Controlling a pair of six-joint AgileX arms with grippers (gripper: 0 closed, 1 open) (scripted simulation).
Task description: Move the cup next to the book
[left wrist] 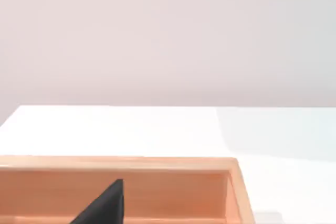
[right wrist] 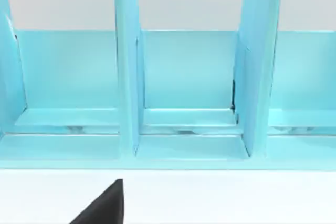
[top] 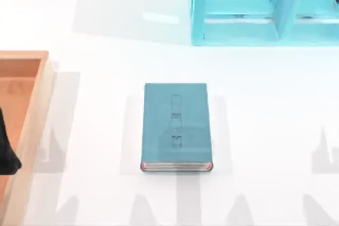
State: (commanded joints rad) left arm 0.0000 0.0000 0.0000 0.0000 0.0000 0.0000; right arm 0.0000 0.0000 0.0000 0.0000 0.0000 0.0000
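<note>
A white worktop (top: pixel 106 51) carries a turquoise shelf unit (top: pixel 265 9) at the back, a wooden tray (top: pixel 32 109) at left and the book (top: pixel 176 125) lying mid-table. Cup unseen; pincer state cannot be told. Locating the cup looks like the opening step.

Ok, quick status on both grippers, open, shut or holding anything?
Left gripper: over the wooden tray, fingers cannot be told.
Right gripper: facing the turquoise shelf, cannot be told.
</note>
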